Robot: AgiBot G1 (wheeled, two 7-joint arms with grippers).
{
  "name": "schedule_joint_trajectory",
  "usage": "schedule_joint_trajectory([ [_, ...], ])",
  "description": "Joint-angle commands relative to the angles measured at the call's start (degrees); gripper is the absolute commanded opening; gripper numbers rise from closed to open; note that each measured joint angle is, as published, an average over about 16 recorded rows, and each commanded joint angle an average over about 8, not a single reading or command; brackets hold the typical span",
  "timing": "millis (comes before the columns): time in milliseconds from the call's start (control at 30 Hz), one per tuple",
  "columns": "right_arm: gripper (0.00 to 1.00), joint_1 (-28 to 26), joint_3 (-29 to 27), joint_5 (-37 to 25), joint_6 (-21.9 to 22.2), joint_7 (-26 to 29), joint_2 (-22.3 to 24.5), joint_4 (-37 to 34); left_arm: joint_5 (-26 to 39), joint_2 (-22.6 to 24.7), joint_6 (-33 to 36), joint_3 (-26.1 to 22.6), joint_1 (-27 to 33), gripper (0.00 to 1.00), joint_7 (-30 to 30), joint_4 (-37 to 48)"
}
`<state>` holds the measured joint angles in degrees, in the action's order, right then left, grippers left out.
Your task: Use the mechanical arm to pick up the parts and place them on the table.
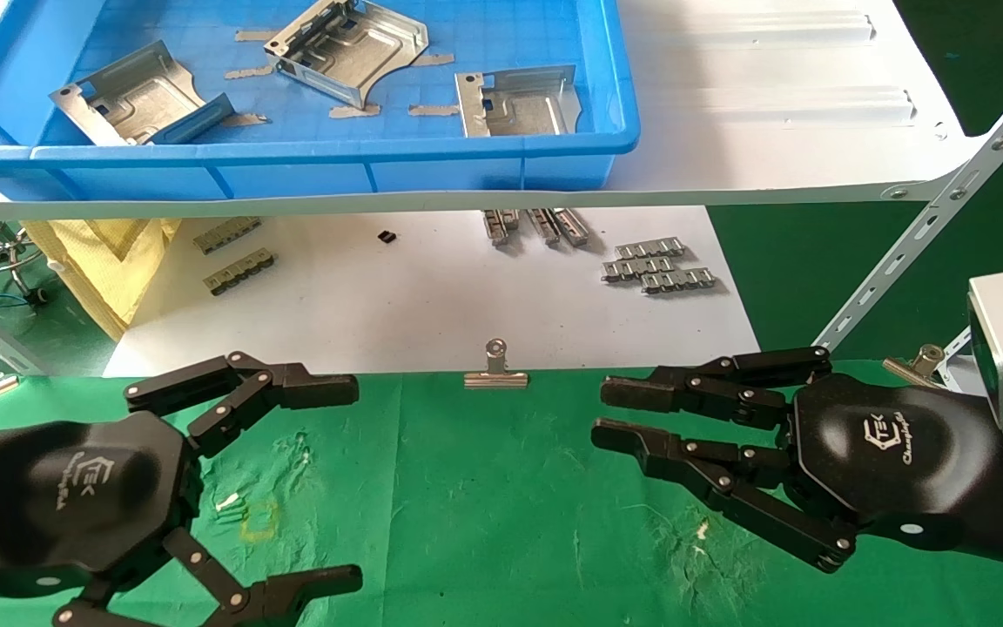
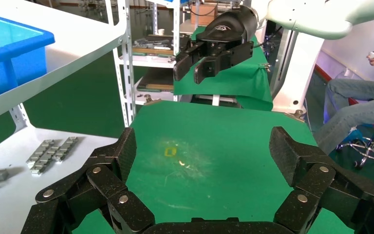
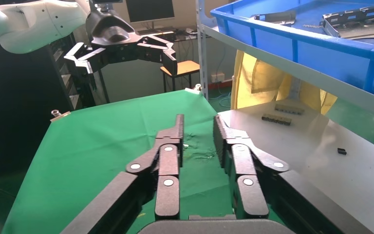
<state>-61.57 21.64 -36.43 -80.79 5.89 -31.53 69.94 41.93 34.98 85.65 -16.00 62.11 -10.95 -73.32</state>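
Three silver stamped parts lie in a blue bin [image 1: 292, 157] on the white shelf: one on the left [image 1: 140, 96], one in the middle [image 1: 349, 48], one on the right [image 1: 519, 100]. My left gripper [image 1: 355, 483] hovers high over the green table [image 1: 484, 496] at the near left, open wide and empty; the left wrist view [image 2: 204, 151] shows only green cloth between its fingers. My right gripper [image 1: 602, 411] is over the table's right side, its fingers a narrow gap apart and empty, as the right wrist view [image 3: 198, 122] shows. No part is on the table.
The white shelf [image 1: 771, 113] overhangs a white sheet [image 1: 432, 296] with grey linked strips [image 1: 658, 266]. A silver binder clip [image 1: 495, 370] grips the cloth's far edge. A slanted shelf brace [image 1: 928, 252] stands at the right. Yellow cloth [image 1: 110, 261] lies at the left.
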Motion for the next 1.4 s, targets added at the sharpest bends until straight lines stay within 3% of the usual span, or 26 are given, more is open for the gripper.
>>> schedule_joint_trajectory([
  [33,0.0,0.0,0.0,0.0,0.0,0.0,0.0,0.0,0.0,-0.1,-0.1,0.0,-0.3,1.0,0.1,-0.2],
  [200,0.0,0.0,0.0,0.0,0.0,0.0,0.0,0.0,0.8,0.3,-0.1,0.0,3.8,1.0,-0.9,1.6],
  [367,0.0,0.0,0.0,0.0,0.0,0.0,0.0,0.0,5.3,3.3,-1.7,-1.4,14.4,1.0,-2.4,7.2],
  [500,0.0,0.0,0.0,0.0,0.0,0.0,0.0,0.0,13.4,9.7,-5.3,-5.0,25.4,1.0,-2.2,16.5],
  [733,0.0,0.0,0.0,0.0,0.0,0.0,0.0,0.0,27.2,24.2,-15.9,-11.2,43.8,1.0,0.9,40.2],
  [1000,0.0,0.0,0.0,0.0,0.0,0.0,0.0,0.0,36.1,35.1,-33.7,-14.9,54.9,1.0,3.5,60.2],
  [1033,0.0,0.0,0.0,0.0,0.0,0.0,0.0,0.0,37.0,36.0,-35.3,-15.3,55.6,0.97,3.6,61.9],
  [1067,0.0,0.0,0.0,0.0,0.0,0.0,0.0,0.0,37.8,36.8,-36.6,-15.8,56.2,0.87,3.6,63.4],
  [1300,0.0,0.0,0.0,0.0,0.0,0.0,0.0,0.0,42.3,39.7,-40.4,-18.8,58.7,0.02,2.6,70.5],
  [1400,0.0,0.0,0.0,0.0,0.0,0.0,0.0,0.0,43.2,40.0,-40.0,-19.4,59.2,0.0,2.0,72.0],
])
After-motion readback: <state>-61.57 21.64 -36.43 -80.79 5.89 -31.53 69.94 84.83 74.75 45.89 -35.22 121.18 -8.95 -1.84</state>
